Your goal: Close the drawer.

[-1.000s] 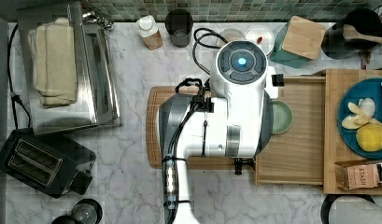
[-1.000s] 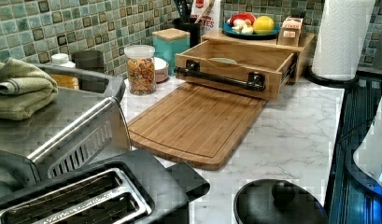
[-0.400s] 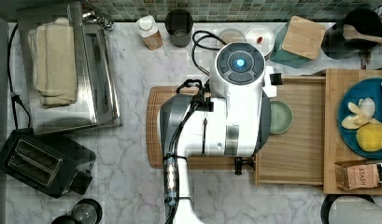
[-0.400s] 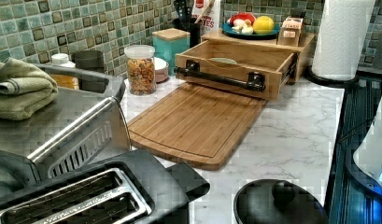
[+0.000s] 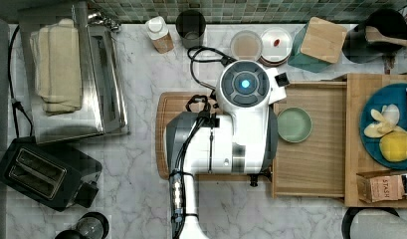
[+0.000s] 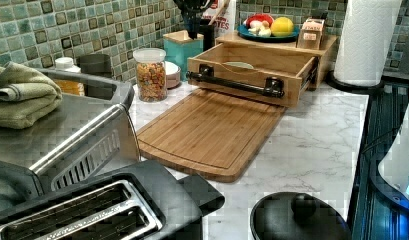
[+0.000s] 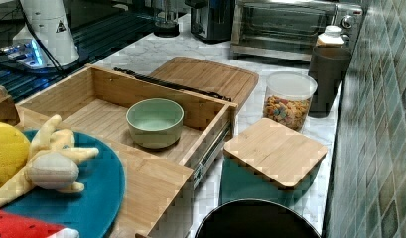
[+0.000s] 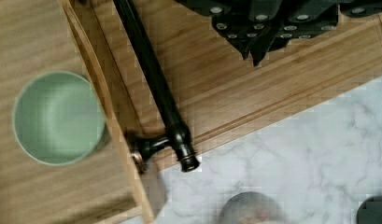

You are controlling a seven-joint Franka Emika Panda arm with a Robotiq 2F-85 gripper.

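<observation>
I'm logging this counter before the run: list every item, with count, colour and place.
drawer: one, light wood, pulled open from its box
bowl: one, pale green, inside the drawer
handle: one, black bar, on the drawer front
cutting board: one, brown bamboo, in front of the drawer
cereal jar: one, clear, by the tiled wall
teal box: one, wood lid, beside the drawer
toaster: one, black, top view's lower left
arm: one, white, above the cutting board
tool: one, black, over the cutting board
</observation>
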